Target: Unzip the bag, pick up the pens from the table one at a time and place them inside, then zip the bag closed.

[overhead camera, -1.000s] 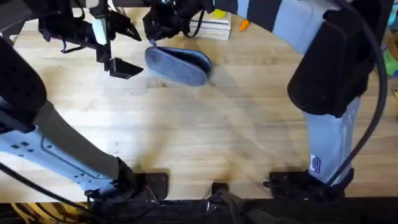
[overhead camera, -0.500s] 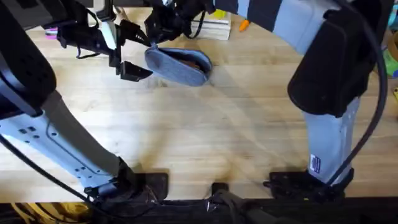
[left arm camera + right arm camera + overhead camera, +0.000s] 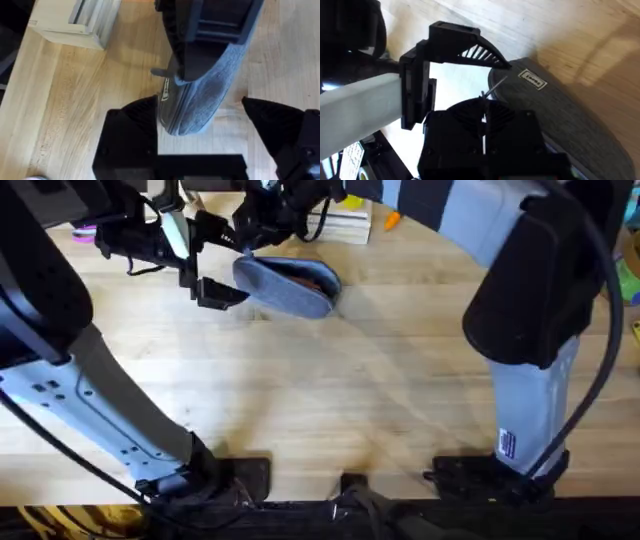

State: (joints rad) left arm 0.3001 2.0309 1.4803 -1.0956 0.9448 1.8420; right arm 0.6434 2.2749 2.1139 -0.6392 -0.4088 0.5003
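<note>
1. Lying at the far side of the table (image 3: 330, 390), the grey-blue pouch (image 3: 285, 284) rests lengthwise, its zip partly parted, with something orange-brown showing inside the slit in the overhead view.
2. My right gripper (image 3: 485, 117) sits on the pouch's far-left end, fingers closed together on the small metal zip pull (image 3: 492, 90), which sticks up thin and bright between them.
3. My left gripper (image 3: 200, 135) has its black fingers spread wide, one on each side of the rounded pouch end, just beside the fabric; I cannot tell whether either finger touches it.
4. I judge the step in hand to be working the zip, with the left there to brace.
5. To do it well, I should pinch the end fabric with the left first, then draw the pull straight along the zip line, low and steady, so the pouch does not slide or buckle.
6. A stack of pale blocks (image 3: 340, 224) stands just behind the pouch; I should keep clear of it.
</note>
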